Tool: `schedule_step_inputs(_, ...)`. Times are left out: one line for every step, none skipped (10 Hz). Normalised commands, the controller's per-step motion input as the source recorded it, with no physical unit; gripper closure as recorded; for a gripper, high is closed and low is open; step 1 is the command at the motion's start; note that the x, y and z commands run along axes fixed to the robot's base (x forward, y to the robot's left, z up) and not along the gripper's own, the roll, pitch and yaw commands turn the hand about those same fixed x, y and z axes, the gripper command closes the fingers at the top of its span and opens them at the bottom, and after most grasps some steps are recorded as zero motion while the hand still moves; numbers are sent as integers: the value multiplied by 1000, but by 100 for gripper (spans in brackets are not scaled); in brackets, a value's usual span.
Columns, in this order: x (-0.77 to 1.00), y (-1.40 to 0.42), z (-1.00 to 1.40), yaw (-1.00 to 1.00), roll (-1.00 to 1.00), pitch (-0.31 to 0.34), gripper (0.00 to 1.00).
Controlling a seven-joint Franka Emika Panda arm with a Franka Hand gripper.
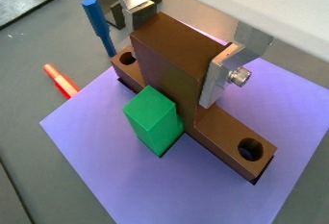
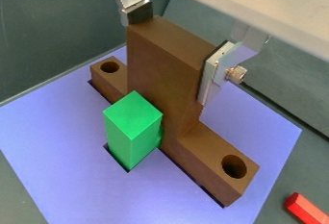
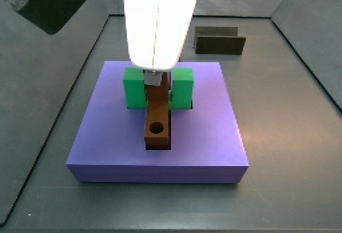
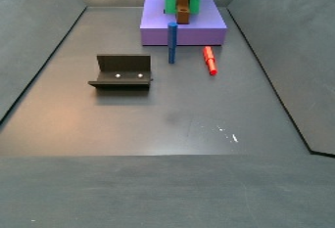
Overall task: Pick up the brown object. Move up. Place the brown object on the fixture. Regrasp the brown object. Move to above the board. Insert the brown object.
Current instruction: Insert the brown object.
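The brown object (image 1: 174, 69) sits in the long groove of the purple board (image 1: 115, 161). Its flat bar, with a round hole near each end, lies along the groove, and a tall upright part rises from the middle. My gripper (image 1: 178, 47) hangs straight above the board and is shut on that upright part, one silver finger (image 2: 216, 72) flat against each side. A green block (image 2: 133, 127) stands on the board against the brown object (image 2: 161, 74). In both side views the arm covers part of the brown object (image 3: 158, 122). The fixture (image 4: 120, 72) stands apart on the floor.
A blue peg (image 4: 173, 44) stands upright near the edge of the board (image 4: 157, 22), and a thin red peg (image 4: 209, 60) lies on the floor just beside that edge. Grey walls enclose the floor. The fixture (image 3: 219, 41) lies beyond the board (image 3: 120, 127).
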Motion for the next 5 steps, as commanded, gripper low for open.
schedule_step_inputs(0, -111, -83, 0, 80, 106, 100)
schedule_step_inputs(3, -100, -71, 0, 87, 113, 100)
schedule_step_inputs(31, -106, -77, 0, 67, 106, 100)
schedule_step_inputs(17, -86, -177, 0, 60, 104, 100)
schedule_step_inputs(0, 0, -254, -17, 13, 79, 100)
